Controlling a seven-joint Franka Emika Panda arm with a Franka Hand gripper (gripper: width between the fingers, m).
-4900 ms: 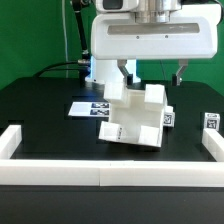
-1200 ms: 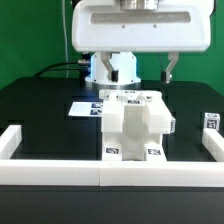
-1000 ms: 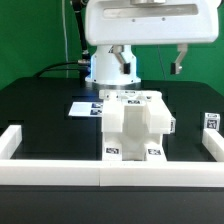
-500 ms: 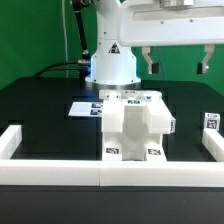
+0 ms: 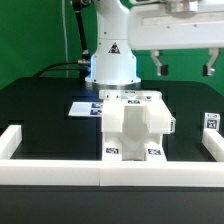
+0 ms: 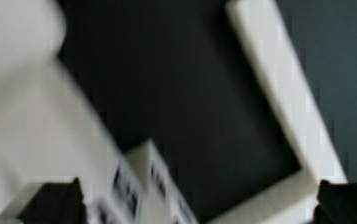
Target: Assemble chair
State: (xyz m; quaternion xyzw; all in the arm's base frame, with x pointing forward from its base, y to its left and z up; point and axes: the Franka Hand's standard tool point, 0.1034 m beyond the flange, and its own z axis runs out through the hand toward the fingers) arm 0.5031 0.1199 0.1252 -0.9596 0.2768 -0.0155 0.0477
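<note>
While the pincer [image 5: 184, 68] hangs empty, jaws apart, chair [image 5: 135, 125] below, toward exterior view's right

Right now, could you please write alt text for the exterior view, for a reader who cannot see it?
A blocky white chair with small black-and-white tags stands on a black table, just behind the front white border rail. The open, empty gripper hangs above it, toward the exterior view's right. The marker board lies flat behind the chair.
</note>
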